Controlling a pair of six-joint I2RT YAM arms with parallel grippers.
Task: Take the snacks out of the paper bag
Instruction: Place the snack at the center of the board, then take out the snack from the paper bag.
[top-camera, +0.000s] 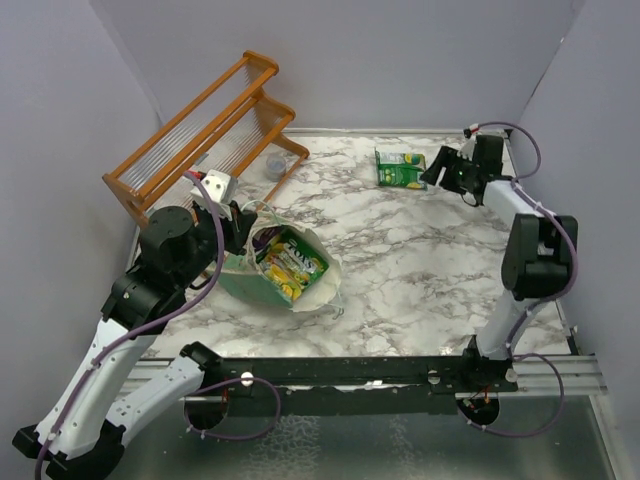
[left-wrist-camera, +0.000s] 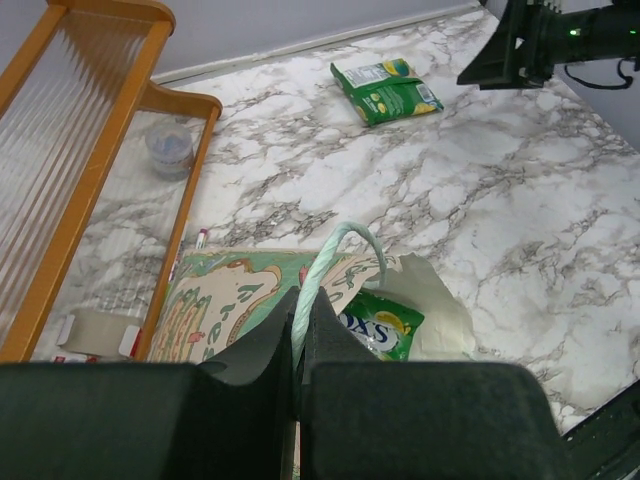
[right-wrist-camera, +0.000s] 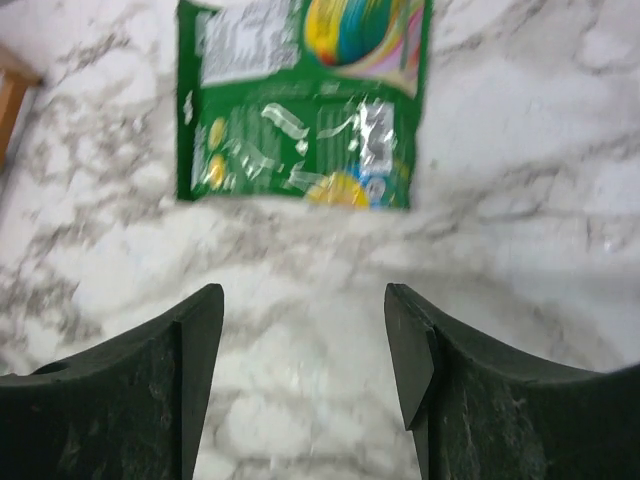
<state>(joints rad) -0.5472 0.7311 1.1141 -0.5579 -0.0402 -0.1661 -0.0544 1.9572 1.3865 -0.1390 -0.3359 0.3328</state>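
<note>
**One packet out, the rest across the table from the free arm**

Grey-veined marble covers the table (top-camera: 420, 250), closed in by plain lilac walls (top-camera: 400, 60), with an orange slatted wooden rack (top-camera: 200, 130) in the upper left of the top view. The paper bag (top-camera: 240, 282) sits left of centre, boxy, pale green with a printed pattern. Its cream mouth is turned upward and holds the glossy snacks (top-camera: 292, 262), of which yellow-green and green wrappers show.

The left gripper (left-wrist-camera: 298, 300) is at the bag's upper-left edge, its fingers pressed together on the pale cord handle (left-wrist-camera: 335, 245), which loops up from between them.

One green packet (right-wrist-camera: 300, 95) lies flat and free on the marble in the upper right of the top view. The right gripper (right-wrist-camera: 302, 295) hovers just beside it with its fingers spread apart and nothing between them.

So the open fingers are well apart from the bag, which lies down and to the left across the frame. The left arm is nearer but occupied. In the top view, the packets seem to lie lengthwise from the bag's upper left to its lower right. By my judgement, the right arm must cross to the mouth and come down from above. The slick wrappers are likely to slide, so a pinch across a short edge looks safest.
</note>
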